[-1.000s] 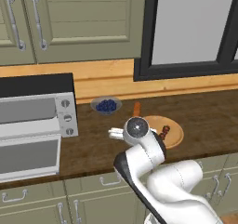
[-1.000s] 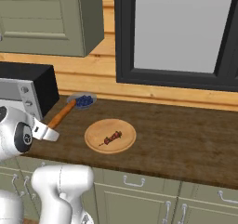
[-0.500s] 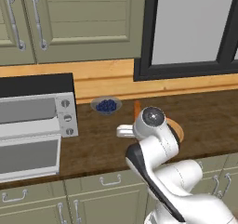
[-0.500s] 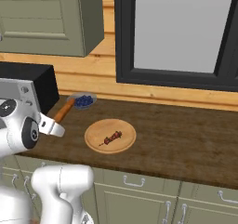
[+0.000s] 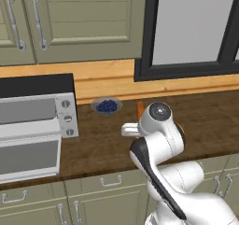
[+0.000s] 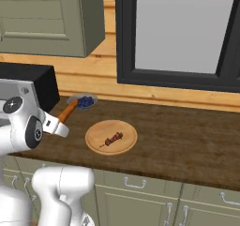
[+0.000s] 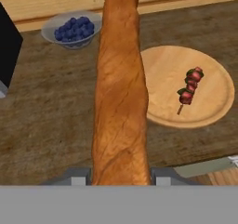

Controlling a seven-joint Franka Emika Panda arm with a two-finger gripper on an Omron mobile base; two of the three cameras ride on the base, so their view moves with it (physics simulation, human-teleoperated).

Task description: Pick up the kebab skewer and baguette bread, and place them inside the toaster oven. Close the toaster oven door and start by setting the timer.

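Hand view puts the baguette bread [image 7: 120, 93] right down the middle of the frame, running away from the camera, and the gripper [image 7: 120, 177] has its fingers pinched against the near end of the loaf, one each side. Below it on the counter [image 7: 42, 125] sits the round wooden board [image 7: 211, 95] with the kebab skewer [image 7: 188, 89] lying on it, well apart from the loaf, and a bowl of blueberries [image 7: 72, 29] near the back wall. The job now, as I read it, is carrying this loaf over to the toaster oven [image 5: 37, 121], so keep it level, swing wide of the bowl, and line its long axis up with the opening before pushing in; a long loaf held at one end could sag or clip the frame. Left base view gives what the hand camera lacks: the toaster oven door [image 5: 29, 158] dropped open and the three knobs on the panel. Right base view shows the loaf sticking out toward the bowl, and the skewer's board in full.
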